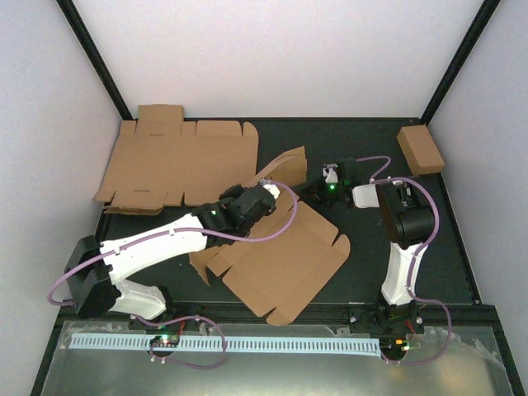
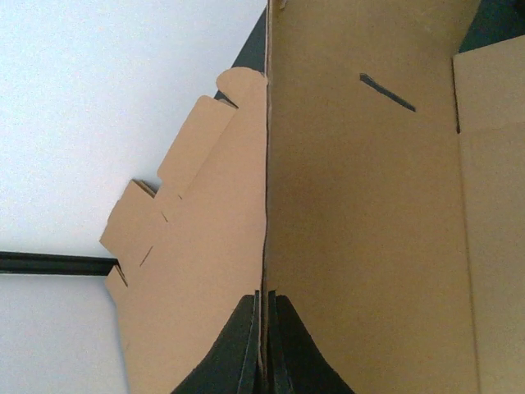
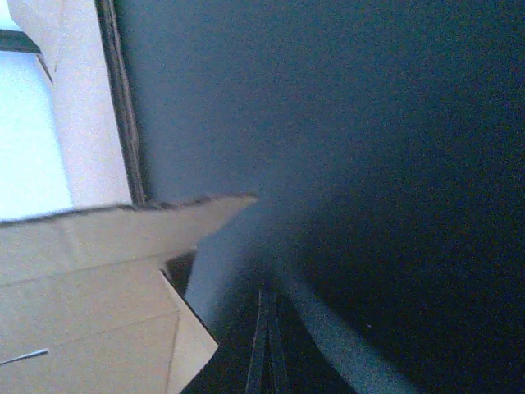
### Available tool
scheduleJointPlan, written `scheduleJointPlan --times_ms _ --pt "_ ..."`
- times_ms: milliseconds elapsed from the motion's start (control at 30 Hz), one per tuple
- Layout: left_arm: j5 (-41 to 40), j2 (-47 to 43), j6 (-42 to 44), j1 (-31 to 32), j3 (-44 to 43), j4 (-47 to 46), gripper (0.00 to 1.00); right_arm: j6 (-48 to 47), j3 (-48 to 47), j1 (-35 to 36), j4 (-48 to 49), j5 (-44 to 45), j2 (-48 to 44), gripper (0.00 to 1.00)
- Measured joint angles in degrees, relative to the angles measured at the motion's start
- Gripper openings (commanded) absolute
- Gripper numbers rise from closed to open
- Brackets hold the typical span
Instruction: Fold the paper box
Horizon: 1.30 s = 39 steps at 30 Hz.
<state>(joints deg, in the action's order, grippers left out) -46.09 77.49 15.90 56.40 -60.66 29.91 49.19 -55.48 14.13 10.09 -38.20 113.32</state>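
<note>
The paper box [image 1: 285, 260] is a brown die-cut cardboard sheet lying in the middle of the black table, with one panel [image 1: 280, 169] raised at its far side. My left gripper [image 1: 268, 196] is shut on that raised part. In the left wrist view the cardboard edge [image 2: 265, 205] runs straight up from between the pinched fingers [image 2: 250, 345]. My right gripper [image 1: 313, 186] hovers just right of the raised panel. It is shut with nothing between its fingers [image 3: 261, 345]. A pointed flap of the paper box [image 3: 123, 226] lies to its left, apart from it.
A second flat cardboard blank [image 1: 177, 161] lies at the back left against the wall. A small closed brown box [image 1: 421, 148] sits at the back right corner. A pale perforated strip [image 1: 223, 342] runs along the near edge between the arm bases.
</note>
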Motion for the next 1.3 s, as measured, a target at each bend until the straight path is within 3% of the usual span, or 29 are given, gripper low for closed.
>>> scheduleJointPlan --times_ms 300,1300 --pt "-0.24 0.68 -0.02 0.0 0.0 0.0 0.02 2.99 -0.15 0.0 3.43 -1.22 1.38 0.01" --pt "-0.24 1.79 -0.07 0.48 -0.07 1.27 0.02 -11.54 -3.65 5.31 -10.73 -3.34 -4.26 0.02"
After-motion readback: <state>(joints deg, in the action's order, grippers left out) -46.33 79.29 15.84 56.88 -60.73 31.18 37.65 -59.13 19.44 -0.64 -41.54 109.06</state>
